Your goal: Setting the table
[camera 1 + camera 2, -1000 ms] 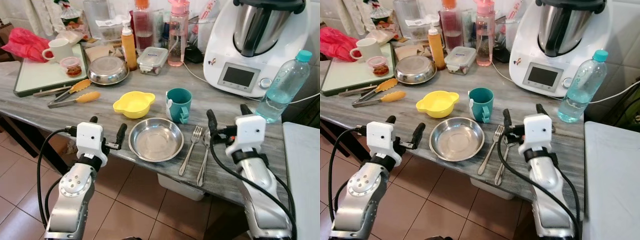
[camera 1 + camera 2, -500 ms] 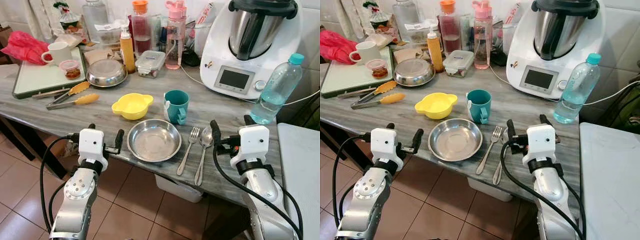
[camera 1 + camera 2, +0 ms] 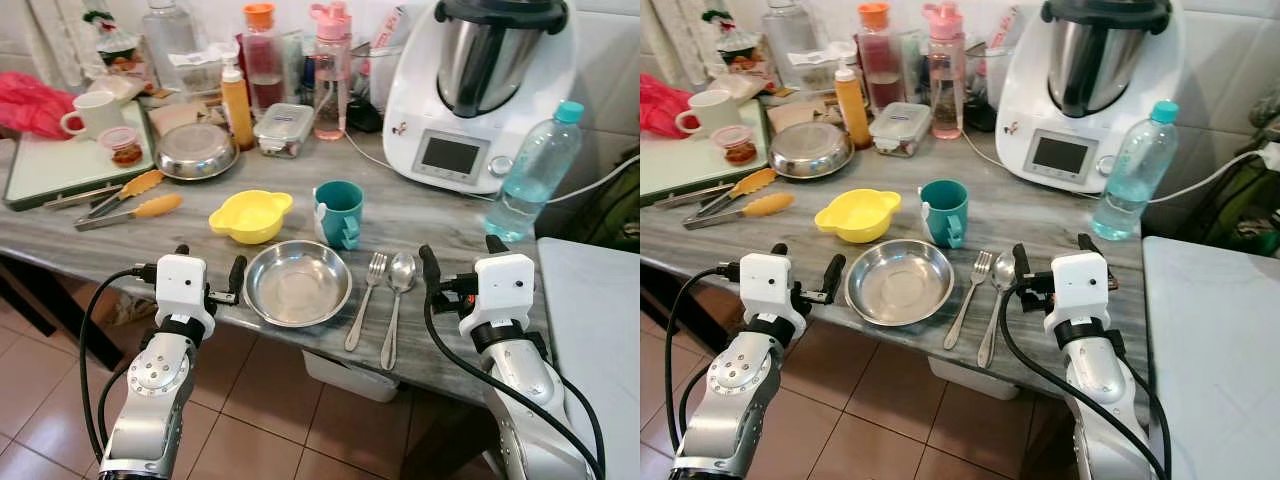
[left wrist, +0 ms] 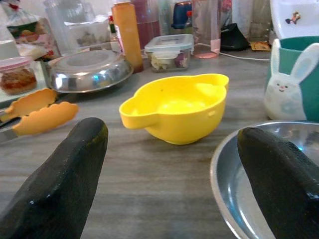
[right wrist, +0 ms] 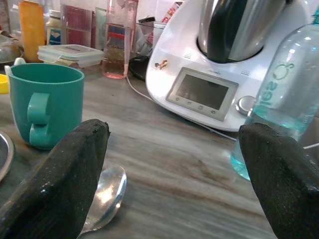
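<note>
Facing the setting: both arms are raised at the near edge of the counter (image 3: 120, 225), the place setting between them.
Left end effector (image 3: 210, 276): released, fingers spread, holding nothing; it hovers just beside the near-left rim of the steel plate (image 3: 297, 284).
Yellow bowl (image 3: 250, 215): beyond the plate, ahead of the left end effector.
Teal cup (image 3: 338, 211): just behind the plate's far-right rim.
Fork (image 3: 365, 298) and spoon (image 3: 394, 300): side by side just right of the plate, long axes running from the counter's near edge away from the robot.
Right end effector (image 3: 462, 262): released and empty, just right of the spoon.
Nearer arm, as I judge it: right for the cutlery, left for plate and bowl.
</note>
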Tool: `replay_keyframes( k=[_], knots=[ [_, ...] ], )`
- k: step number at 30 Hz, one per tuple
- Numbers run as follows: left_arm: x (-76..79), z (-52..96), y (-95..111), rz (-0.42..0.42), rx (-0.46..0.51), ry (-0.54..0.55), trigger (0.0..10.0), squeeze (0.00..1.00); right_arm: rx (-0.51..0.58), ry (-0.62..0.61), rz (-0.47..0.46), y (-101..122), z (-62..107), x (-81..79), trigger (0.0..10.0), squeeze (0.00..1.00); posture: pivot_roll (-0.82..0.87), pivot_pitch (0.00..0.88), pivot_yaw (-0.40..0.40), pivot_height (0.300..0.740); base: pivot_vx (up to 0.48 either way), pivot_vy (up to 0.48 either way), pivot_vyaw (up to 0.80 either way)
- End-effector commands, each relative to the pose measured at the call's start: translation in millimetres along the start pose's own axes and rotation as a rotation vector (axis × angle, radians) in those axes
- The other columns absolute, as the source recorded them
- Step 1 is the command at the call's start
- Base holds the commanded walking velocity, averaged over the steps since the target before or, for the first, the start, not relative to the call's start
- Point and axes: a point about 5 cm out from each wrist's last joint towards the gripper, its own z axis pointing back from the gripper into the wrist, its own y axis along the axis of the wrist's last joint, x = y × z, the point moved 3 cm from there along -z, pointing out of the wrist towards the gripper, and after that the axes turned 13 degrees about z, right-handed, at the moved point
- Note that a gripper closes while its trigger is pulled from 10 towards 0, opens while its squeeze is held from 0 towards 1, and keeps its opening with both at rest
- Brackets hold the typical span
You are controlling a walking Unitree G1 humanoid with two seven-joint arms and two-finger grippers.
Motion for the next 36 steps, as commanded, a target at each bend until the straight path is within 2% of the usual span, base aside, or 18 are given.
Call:
replay_keyframes(
  k=[1, 20, 36],
  knots=[
    [-2.0, -0.5, -0.5, 0.002, -0.003, -0.001, 10.0, 0.0, 0.013, -0.002, 0.0, 5.2, -0.1, -0.5, 10.0, 0.0, -0.04, 0.0, 0.031, 0.74, 0.0, 0.0, 0.0],
    [-0.7, -1.3, -2.3, -0.012, -0.014, -0.03, 10.0, 0.0, 0.016, -0.008, -0.008, 6.4, -2.3, -1.5, 10.0, 0.0, -0.04, 0.0, 0.042, 0.74, 0.0, 0.34, 0.0],
    [-1.4, -2.4, -3.4, -0.026, -0.017, -0.044, 10.0, 0.0, 0.018, -0.015, -0.009, 7.2, -4.1, -2.8, 10.0, 0.0, -0.04, 0.0, 0.048, 0.74, 0.0, 0.445, 0.0]
  ],
)
